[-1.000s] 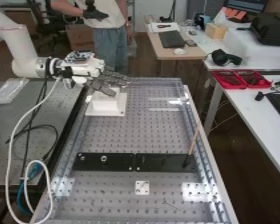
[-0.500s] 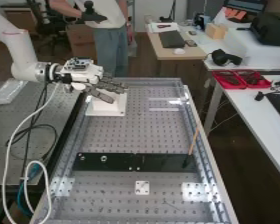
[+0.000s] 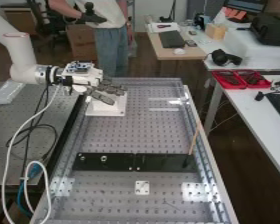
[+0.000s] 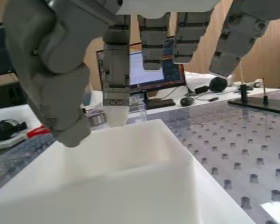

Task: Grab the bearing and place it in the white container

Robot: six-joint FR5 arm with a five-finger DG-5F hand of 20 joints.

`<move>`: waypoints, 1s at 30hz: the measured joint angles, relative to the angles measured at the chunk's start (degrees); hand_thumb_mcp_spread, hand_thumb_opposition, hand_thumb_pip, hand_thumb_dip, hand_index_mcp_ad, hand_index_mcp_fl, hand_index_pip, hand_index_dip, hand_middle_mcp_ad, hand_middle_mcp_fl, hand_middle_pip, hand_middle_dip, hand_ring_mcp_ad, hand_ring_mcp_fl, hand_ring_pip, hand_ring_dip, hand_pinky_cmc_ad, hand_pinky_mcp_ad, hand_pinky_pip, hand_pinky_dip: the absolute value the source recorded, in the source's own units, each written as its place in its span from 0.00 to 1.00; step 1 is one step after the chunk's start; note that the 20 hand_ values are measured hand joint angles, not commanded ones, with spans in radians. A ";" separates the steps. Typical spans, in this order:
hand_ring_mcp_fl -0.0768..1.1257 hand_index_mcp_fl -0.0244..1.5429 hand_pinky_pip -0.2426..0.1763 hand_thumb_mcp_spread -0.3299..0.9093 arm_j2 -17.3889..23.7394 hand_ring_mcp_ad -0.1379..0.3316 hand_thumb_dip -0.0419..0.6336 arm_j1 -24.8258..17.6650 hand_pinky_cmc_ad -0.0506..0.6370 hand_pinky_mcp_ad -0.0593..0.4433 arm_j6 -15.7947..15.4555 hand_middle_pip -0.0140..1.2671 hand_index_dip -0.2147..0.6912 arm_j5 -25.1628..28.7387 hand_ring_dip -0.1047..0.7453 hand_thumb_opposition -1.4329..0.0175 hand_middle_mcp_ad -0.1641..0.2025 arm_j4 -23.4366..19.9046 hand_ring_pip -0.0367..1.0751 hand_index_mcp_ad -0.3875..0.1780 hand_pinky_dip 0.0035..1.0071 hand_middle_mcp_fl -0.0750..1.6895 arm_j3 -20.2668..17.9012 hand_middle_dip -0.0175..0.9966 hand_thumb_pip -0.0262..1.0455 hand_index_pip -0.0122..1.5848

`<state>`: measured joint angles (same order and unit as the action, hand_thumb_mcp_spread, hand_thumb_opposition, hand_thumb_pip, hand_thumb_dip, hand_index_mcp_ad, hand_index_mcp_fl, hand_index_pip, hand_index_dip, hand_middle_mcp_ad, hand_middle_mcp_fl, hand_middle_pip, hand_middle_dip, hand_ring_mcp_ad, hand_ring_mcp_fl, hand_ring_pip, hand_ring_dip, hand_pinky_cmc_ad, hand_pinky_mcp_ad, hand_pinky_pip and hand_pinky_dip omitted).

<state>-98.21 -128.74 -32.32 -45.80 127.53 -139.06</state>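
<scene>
Container point(image 4: 140, 197), white and open-topped, lies just below the fingers point(image 3: 103, 98), which hang straight and spread.

No legible text or numbers

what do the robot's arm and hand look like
The arm is white with rounded tubular links and a thin reddish ring near one joint. A white cable and black cables hang from its wrist end, where small electronics sit on a white housing. The hand has dark grey, blocky segmented fingers with small round screws.
</scene>
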 joint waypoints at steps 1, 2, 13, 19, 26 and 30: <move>0.06 0.16 0.55 0.60 -0.10 0.54 0.48 0.00 0.60 0.67 0.23 0.11 0.49 -0.04 0.24 0.43 0.63 0.39 0.12 0.55 0.18 0.07 0.12 0.22 0.55 0.93; 0.06 0.15 0.55 0.60 -0.26 0.54 0.48 0.03 0.60 0.67 0.58 0.11 0.48 -0.09 0.24 0.43 0.63 1.20 0.12 0.54 0.18 0.07 0.35 0.22 0.55 0.93; 0.06 0.02 0.43 0.53 -0.44 0.54 0.48 1.73 0.60 0.67 4.51 0.11 0.46 -1.92 0.24 0.44 0.63 8.21 0.11 0.54 0.27 0.06 2.33 0.22 0.64 0.84; 0.06 0.02 0.40 0.50 3.53 0.54 0.49 2.48 0.61 0.67 3.03 0.11 0.46 -1.94 0.24 0.45 0.63 10.15 0.11 0.54 0.32 0.06 2.69 0.22 0.68 0.80; 0.06 0.02 0.36 0.48 11.69 0.54 0.46 6.25 0.61 0.67 -1.10 0.11 0.46 -2.97 0.24 0.45 0.63 13.76 0.11 0.54 0.35 0.06 5.16 0.22 0.67 0.74; 0.06 0.02 0.37 0.47 15.98 0.54 0.44 10.66 0.61 0.67 -2.49 0.11 0.43 -5.47 0.24 0.46 0.63 18.38 0.11 0.54 0.36 0.05 8.99 0.22 0.65 0.66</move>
<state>-82.23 -118.08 -34.80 -51.27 145.92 -130.07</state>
